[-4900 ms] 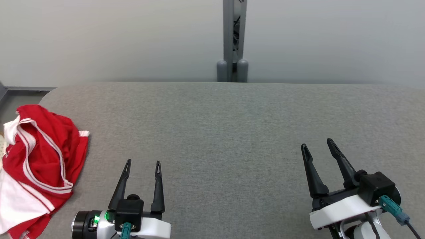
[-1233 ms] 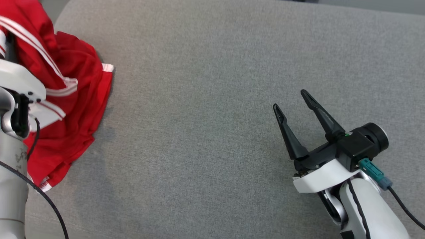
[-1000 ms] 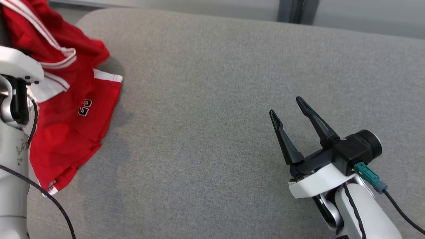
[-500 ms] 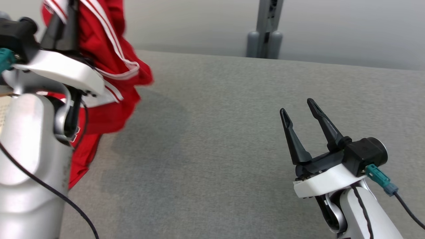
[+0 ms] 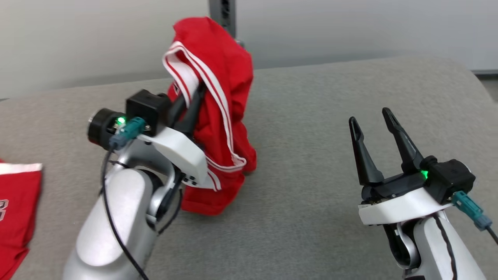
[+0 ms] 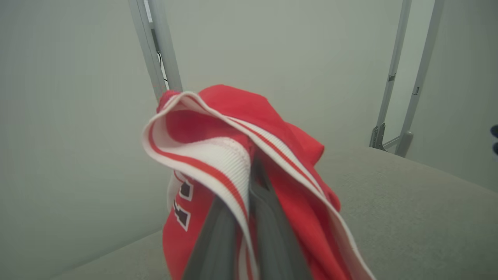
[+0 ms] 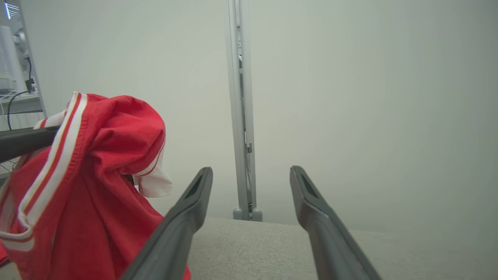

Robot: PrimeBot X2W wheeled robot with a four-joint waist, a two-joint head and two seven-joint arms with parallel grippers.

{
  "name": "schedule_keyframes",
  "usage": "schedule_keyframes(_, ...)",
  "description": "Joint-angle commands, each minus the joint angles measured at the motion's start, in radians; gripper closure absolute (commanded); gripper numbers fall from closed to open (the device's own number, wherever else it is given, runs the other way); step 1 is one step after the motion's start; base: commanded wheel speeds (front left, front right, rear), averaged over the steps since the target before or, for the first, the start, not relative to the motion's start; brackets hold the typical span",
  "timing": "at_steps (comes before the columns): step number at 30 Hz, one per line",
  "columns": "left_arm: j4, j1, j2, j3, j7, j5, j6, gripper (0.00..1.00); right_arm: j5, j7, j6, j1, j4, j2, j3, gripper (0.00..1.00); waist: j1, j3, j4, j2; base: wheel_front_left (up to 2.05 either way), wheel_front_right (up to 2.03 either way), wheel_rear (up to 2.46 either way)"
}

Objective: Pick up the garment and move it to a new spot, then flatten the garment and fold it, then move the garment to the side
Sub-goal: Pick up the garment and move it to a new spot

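The left claw is clenched tight on the red garment and holds it up over the grey worktop. Its two dark fingers go into the folds near a white and red striped edge. The tips are hidden in the cloth, so you cannot see just where they pinch.

The garment hangs from the claw in a tall, crumpled bunch. The top of it pokes up in front of the pale wall. The bottom of it comes down to the worktop and looks like it is touching there, but the left arm covers part of that spot, so it is hard to be sure. In the left wrist view some dark shapes with white edges show on the red cloth. They are folded over, and you cannot read them.

At the lower left of the head view lies more red cloth with a white band. The picture edge cuts it off. You cannot tell if it is joined to the bunch in the claw.

The right claw is over the right side of the worktop, well apart from the garment. Its jaws stand wide, with nothing between them.

Behind the worktop a grey pole stands by the wall. The garment hides its lower part in the head view.
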Motion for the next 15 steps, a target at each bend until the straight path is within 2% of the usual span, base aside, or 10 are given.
schedule_keyframes(1,0.006,0.008,-0.008,-0.011,-0.004,0.005,0.004,1.0,0.005,-0.003,0.002,-0.007,-0.009,-0.005,-0.008,0.0,0.0,0.041,-0.082,-0.0001,0.0,0.0,0.0)
schedule_keyframes(9,0.13,-0.053,-0.077,-0.072,-0.047,0.01,0.046,1.0,0.037,-0.003,0.002,-0.048,-0.033,-0.004,-0.031,0.0,0.0,0.147,-0.216,-0.0001,0.0,0.0,0.0)
schedule_keyframes(15,0.281,-0.132,-0.095,-0.128,-0.111,-0.007,0.083,1.0,0.061,-0.003,0.002,-0.066,-0.035,-0.004,-0.043,0.0,0.0,0.21,-0.285,-0.0001,0.0,0.0,0.0)
